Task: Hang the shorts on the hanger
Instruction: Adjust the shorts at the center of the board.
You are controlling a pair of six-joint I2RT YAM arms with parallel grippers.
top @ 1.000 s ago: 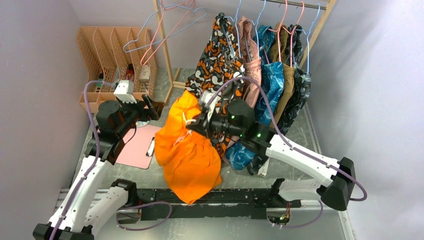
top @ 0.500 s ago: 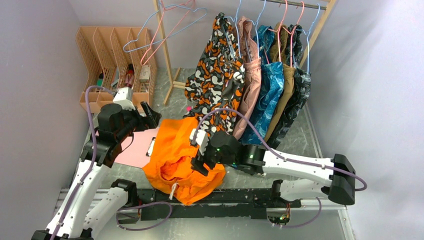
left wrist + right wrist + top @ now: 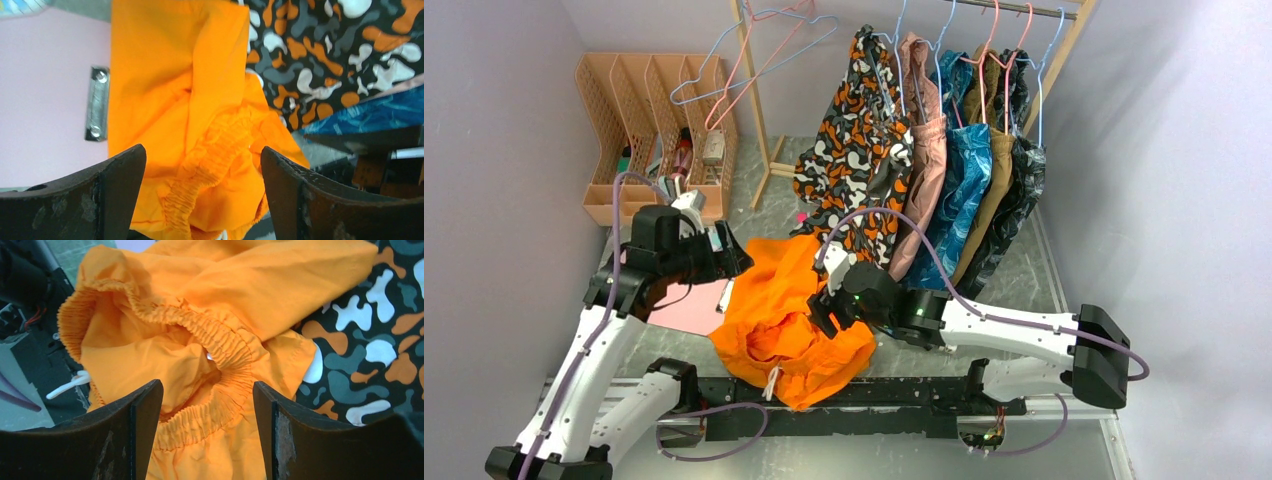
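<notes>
Left claw (image 3: pixel 202 160) spread, right claw (image 3: pixel 207 390) spread; neither grips anything. Shorts (image 3: pixel 764 300) lie crumpled directly beneath both. Hanging judged not yet done: pickup and threading remain.

Shorts (image 3: pixel 774 322): no longer held aloft; dropped in a crumpled heap just right of the clipboard (image 3: pixel 686 306)
Right gripper (image 3: pixel 822 318): released its hold, jaws now apart, lowered over the heap
Left gripper (image 3: pixel 732 262): lowered above the clipboard, toward the heap
</notes>
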